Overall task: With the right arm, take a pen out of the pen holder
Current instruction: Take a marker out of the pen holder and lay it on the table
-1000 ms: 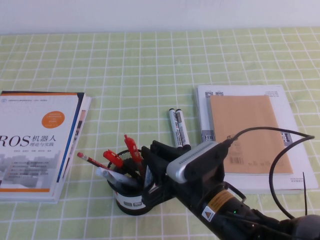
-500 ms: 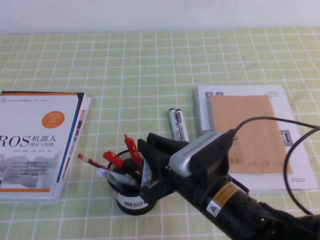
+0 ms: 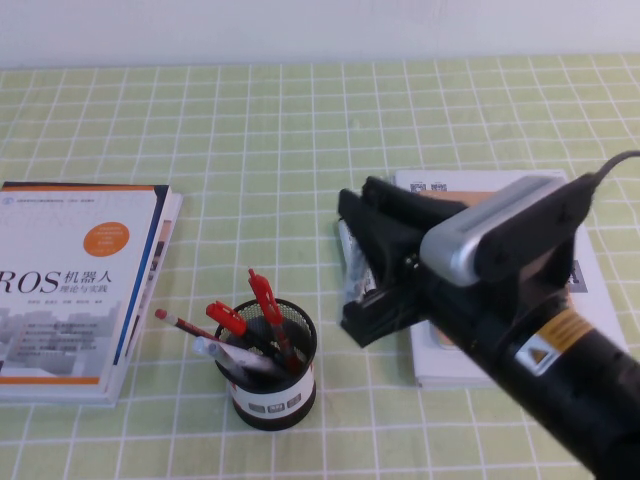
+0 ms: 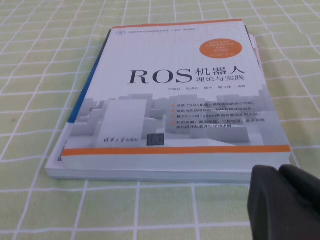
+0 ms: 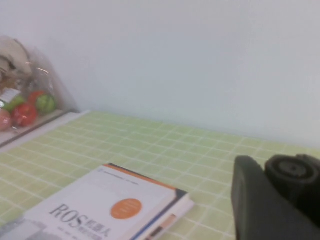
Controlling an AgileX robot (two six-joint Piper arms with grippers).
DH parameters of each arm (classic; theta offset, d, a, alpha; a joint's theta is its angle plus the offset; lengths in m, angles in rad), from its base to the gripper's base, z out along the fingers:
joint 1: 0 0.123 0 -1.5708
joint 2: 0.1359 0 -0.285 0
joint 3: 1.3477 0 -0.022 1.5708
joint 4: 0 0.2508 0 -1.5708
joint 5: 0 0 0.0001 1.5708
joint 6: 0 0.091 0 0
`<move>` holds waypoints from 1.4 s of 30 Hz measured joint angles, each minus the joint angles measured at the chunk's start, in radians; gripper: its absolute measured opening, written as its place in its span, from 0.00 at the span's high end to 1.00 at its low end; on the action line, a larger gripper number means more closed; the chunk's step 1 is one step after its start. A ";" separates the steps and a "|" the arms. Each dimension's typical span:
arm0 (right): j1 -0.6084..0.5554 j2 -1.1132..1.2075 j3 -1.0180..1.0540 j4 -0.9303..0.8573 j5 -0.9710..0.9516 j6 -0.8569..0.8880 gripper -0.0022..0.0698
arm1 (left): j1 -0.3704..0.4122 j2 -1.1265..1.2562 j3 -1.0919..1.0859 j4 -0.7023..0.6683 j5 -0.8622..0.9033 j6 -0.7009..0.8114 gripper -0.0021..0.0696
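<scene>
Although only a dark corner of the left hand [image 4: 285, 202] shows beside the "ROS" book [image 4: 170, 100], its opening impossible to judge, the right hand [image 3: 352, 262] hangs above the worktop [image 3: 250, 130], pinched nearly together on a blurred white pen [image 3: 348, 282], with the mesh pen holder [image 3: 268, 385] below to its left.

Bright even light, faint shadows, close foreground softly blurred
</scene>
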 joint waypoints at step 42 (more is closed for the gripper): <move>-0.454 0.746 -1.104 -0.019 1.464 0.107 0.83 | 0.000 0.000 0.000 0.000 0.000 0.000 0.98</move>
